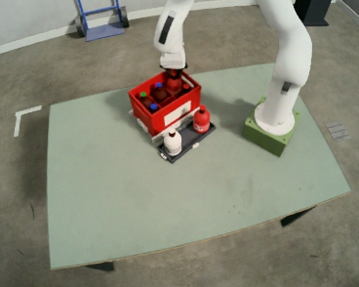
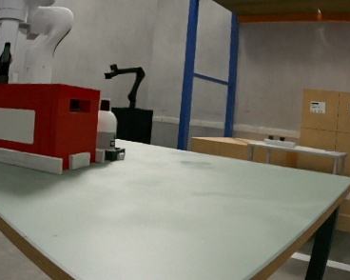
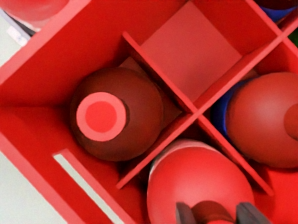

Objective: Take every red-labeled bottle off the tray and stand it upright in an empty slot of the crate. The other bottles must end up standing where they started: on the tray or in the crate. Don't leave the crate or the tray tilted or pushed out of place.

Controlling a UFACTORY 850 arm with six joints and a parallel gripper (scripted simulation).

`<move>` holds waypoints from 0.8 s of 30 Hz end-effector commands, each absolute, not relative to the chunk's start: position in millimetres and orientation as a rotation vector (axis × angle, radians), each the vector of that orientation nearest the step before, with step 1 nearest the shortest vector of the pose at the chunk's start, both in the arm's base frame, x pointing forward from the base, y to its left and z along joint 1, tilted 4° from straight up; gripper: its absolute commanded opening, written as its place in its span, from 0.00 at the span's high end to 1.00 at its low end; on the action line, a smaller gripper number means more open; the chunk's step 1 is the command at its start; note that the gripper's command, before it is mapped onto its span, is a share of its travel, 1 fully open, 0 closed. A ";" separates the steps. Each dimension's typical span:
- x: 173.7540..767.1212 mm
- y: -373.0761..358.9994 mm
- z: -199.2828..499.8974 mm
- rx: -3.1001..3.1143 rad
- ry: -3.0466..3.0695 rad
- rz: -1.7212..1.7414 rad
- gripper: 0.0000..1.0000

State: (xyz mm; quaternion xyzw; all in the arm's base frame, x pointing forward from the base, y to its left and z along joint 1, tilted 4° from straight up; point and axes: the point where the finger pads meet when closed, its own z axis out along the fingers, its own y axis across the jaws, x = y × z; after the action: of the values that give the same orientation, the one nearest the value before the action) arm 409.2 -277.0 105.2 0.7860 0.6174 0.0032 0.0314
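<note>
My gripper [image 1: 174, 72] [image 2: 3, 78] [image 3: 215, 212] is shut on the neck of a red bottle [image 1: 174, 85] [image 3: 197, 175], which is upright in a back slot of the red crate [image 1: 145, 117] [image 2: 76, 130] [image 3: 35, 62]. Whether its base touches the crate floor is hidden. Another red bottle [image 1: 202, 122] [image 3: 32, 9] with a pale label and a white bottle [image 1: 173, 143] [image 2: 107, 128] stand on the dark tray [image 1: 186, 140] [image 2: 115, 155]. A dark bottle [image 3: 142, 115] with a red cap fills the neighbouring crate slot. One slot floor [image 3: 190, 52] is bare.
The crate also holds bottles with a green cap [image 1: 142, 95] and blue caps [image 1: 158, 85] [image 1: 153, 106]. Thin dividers separate the slots. Pale strips edge the crate's base, and the tray lies close along its long side. The arm's green base [image 1: 265, 135] is to the right.
</note>
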 end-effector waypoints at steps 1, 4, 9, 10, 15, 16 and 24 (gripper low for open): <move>409.8 -277.4 105.8 2.420 1.901 0.011 1.00; 409.8 -277.4 105.7 2.420 1.901 0.011 1.00; 409.8 -277.4 105.2 2.420 1.901 0.011 1.00; 409.8 -277.4 105.0 2.420 1.901 0.011 1.00; 409.9 -277.4 104.4 2.420 1.901 0.011 1.00; 409.9 -277.5 104.1 2.420 1.901 0.011 1.00; 410.0 -277.6 101.4 2.420 1.901 0.011 1.00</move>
State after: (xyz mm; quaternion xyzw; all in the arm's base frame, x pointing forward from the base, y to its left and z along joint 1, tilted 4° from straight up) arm 409.3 -277.1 102.1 0.7860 0.6174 0.0032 0.0314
